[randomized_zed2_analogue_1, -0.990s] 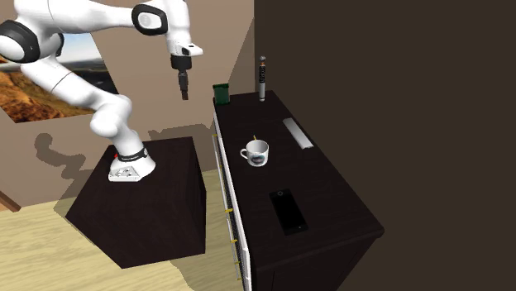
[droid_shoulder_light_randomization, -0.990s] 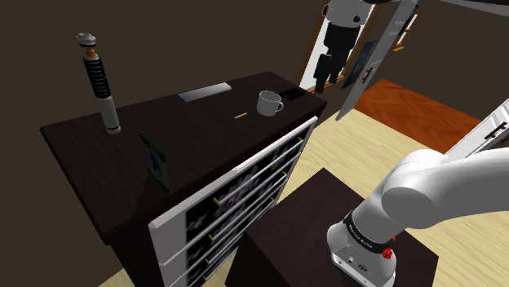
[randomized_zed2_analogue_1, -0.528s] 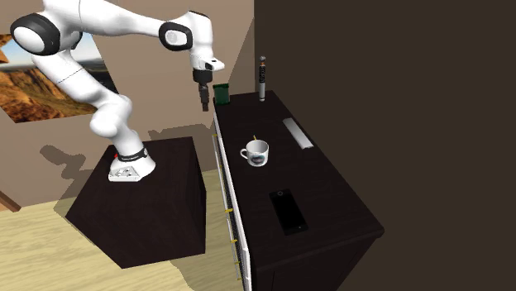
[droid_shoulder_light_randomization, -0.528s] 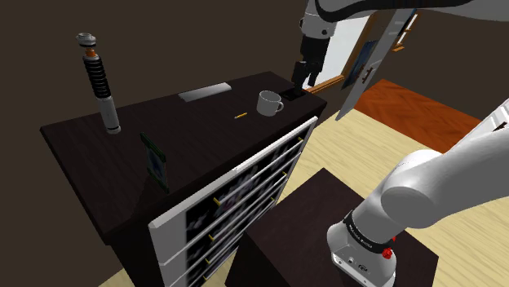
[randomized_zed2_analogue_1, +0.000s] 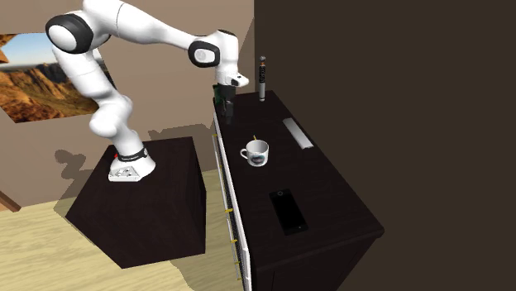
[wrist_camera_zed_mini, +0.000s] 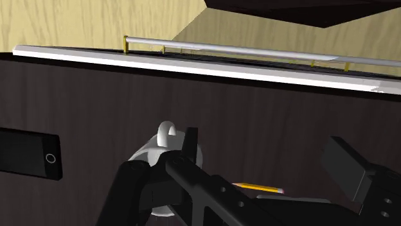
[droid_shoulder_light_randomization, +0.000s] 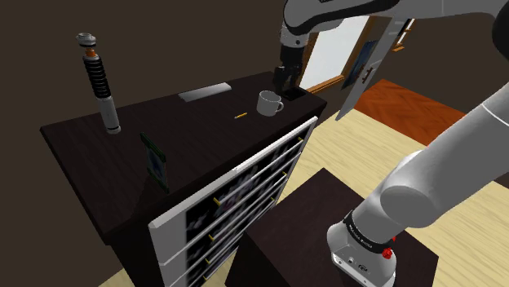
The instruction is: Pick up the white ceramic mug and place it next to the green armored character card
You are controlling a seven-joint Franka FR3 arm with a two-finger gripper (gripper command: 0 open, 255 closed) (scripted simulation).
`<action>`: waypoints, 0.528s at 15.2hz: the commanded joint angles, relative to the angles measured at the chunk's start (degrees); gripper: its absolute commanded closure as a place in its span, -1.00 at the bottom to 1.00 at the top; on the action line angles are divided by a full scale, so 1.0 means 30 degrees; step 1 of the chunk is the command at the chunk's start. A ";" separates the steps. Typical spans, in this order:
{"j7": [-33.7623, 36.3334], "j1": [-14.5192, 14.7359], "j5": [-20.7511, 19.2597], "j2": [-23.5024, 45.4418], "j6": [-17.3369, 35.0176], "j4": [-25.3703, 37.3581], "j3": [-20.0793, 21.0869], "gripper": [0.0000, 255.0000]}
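Note:
A white mug [droid_shoulder_light_randomization: 269, 103] stands upright on the dark cabinet top [droid_shoulder_light_randomization: 196, 139], near its drawer-side edge. The green card [droid_shoulder_light_randomization: 155, 161] stands on edge further along that edge toward the shoulder view's left. My gripper [droid_shoulder_light_randomization: 285, 81] hangs open well above the cabinet, on the card's side of the mug and apart from it. In the second exterior view the gripper [randomized_zed2_analogue_1: 228, 114] is up-left of the mug [randomized_zed2_analogue_1: 255, 153] and partly hides the card [randomized_zed2_analogue_1: 220, 91]. In the wrist view the mug [wrist_camera_zed_mini: 164, 138] peeks out behind one finger [wrist_camera_zed_mini: 187, 146] of the gripper [wrist_camera_zed_mini: 263, 144], with nothing between the fingers.
On the cabinet top lie a black phone [randomized_zed2_analogue_1: 289, 211], a grey bar [randomized_zed2_analogue_1: 298, 133] and a small pencil [droid_shoulder_light_randomization: 240, 117]. A lightsaber hilt [droid_shoulder_light_randomization: 99, 81] stands at the far corner. The white drawer front [droid_shoulder_light_randomization: 236, 192] has metal handles. My stand [randomized_zed2_analogue_1: 140, 198] is beside the cabinet.
The arm has swung from beside the cabinet to over its top, and the gripper has come closer to the mug. The mug and card have not moved.

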 commanded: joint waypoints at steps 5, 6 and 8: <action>-0.0668 -0.0276 0.0448 0.4511 0.1308 0.3155 -0.0317 -1.00; -0.0779 -0.0333 0.0542 0.5263 0.1417 0.3785 -0.0345 -1.00; -0.0997 -0.0464 0.0736 0.6782 0.1561 0.5135 -0.0379 -1.00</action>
